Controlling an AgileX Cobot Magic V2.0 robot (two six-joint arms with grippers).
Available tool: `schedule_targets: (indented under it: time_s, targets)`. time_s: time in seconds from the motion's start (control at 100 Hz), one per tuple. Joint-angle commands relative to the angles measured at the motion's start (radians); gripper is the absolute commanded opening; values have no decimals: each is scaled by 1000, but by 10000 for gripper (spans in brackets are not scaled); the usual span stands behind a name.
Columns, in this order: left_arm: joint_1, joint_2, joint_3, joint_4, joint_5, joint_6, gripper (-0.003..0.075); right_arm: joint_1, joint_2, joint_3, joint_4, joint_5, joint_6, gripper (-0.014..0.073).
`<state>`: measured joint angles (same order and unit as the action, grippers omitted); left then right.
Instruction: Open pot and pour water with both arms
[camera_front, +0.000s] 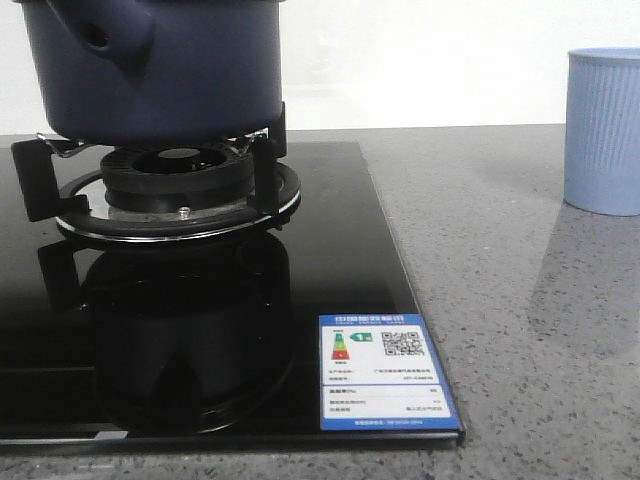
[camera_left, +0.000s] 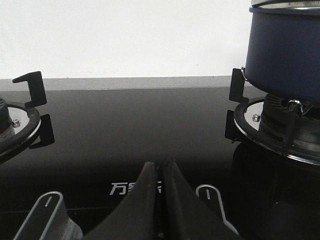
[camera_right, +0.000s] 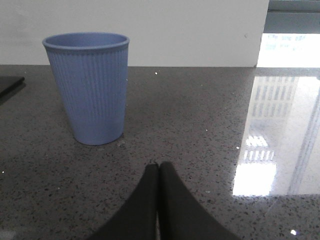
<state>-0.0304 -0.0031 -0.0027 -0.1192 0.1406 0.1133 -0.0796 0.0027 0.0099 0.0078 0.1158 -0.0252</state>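
The dark navy pot (camera_front: 160, 70) rests on the burner's black supports (camera_front: 180, 185) at the upper left of the front view, its stubby handle socket (camera_front: 105, 38) facing the camera. The left wrist view shows the pot (camera_left: 287, 52) with a metal-rimmed lid edge (camera_left: 285, 7) at its top. My left gripper (camera_left: 160, 167) is shut and empty, low over the black glass hob, well apart from the pot. Over the grey counter my right gripper (camera_right: 159, 167) is shut and empty, a short way from the light blue ribbed cup (camera_right: 90, 87). Neither gripper appears in the front view.
The black glass hob (camera_front: 200, 340) carries an energy label (camera_front: 382, 372) at its front right corner. A second burner (camera_left: 15, 125) and two control knobs (camera_left: 47, 215) show in the left wrist view. The cup (camera_front: 605, 130) stands on the speckled counter (camera_front: 500, 300).
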Motion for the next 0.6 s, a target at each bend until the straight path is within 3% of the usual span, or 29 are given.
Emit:
schedule_targets:
  time_s: [0.0,0.59]
  targets:
    - [3,-25,16,-9,-73,-9,-16,1,-12,16,-1,-48,-7,-64]
    - [3,-25,16,-9,-73,-9,-16,1,-33,16,-8,-30,-7,-64]
